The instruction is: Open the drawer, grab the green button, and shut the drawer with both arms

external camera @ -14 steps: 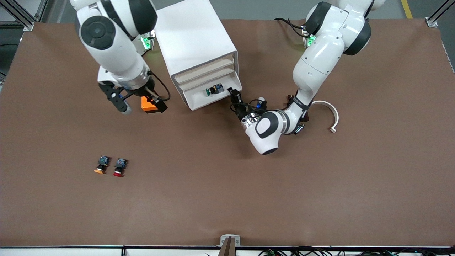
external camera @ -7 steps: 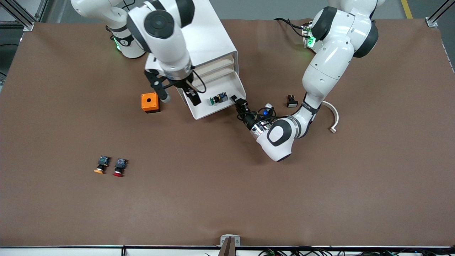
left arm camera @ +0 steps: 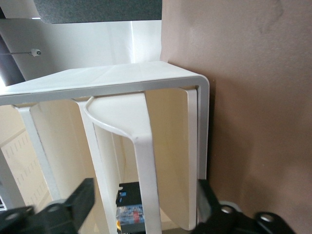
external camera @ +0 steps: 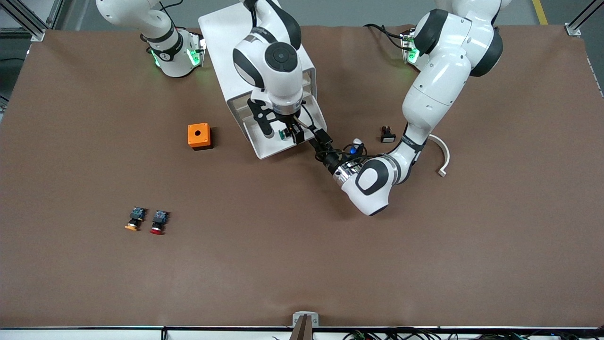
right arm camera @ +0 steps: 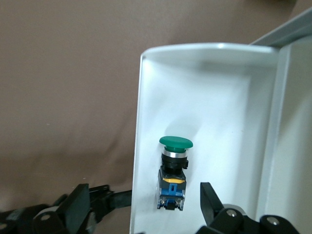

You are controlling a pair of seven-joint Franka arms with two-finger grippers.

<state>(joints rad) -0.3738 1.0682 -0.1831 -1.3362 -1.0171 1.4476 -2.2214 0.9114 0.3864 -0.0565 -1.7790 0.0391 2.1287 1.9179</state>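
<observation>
The white cabinet stands at the robots' edge of the table, and a middle drawer is pulled out. The green-capped button lies in it, partly hidden by my right gripper. That gripper hangs open just over the button. In the right wrist view the button lies on the drawer floor between the open right gripper. My left gripper is at the drawer's corner, open. In the left wrist view it straddles the white handle without clamping it.
A small orange box with a round hole sits beside the cabinet toward the right arm's end. An orange-capped button and a red-capped one lie nearer the front camera. A small black-and-white part and a white curved strip lie by the left arm.
My right arm has swung from over the orange box to over the open drawer. The left gripper drew the drawer out a little more, then held still.
</observation>
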